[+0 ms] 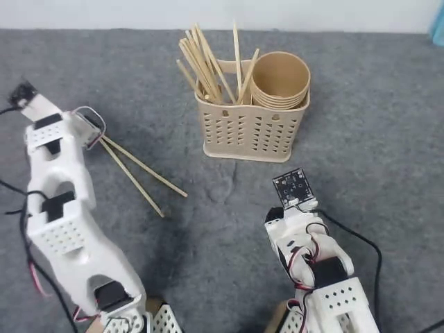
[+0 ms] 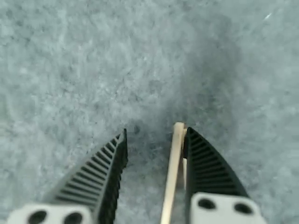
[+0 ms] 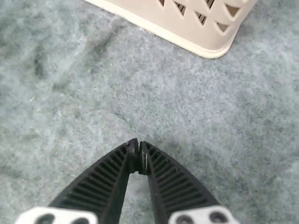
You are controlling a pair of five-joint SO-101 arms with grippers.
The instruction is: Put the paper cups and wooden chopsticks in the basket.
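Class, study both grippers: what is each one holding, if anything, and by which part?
Nothing is held. The left gripper stands open around one end of a thin wooden chopstick; the right gripper is shut on nothing.

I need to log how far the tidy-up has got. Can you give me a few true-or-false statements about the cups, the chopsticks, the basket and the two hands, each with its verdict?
1. The stacked brown paper cups sit inside the beige perforated plastic basket. True.
2. Every wooden chopstick is already in the basket. False: two loose wooden chopsticks lie on the grey carpet.
3. The left hand is open around a loose chopstick. True.
4. The right hand is wide open. False: it is shut on nothing, over the carpet near the basket.
5. The basket lies tipped on its side. False: it stands upright.
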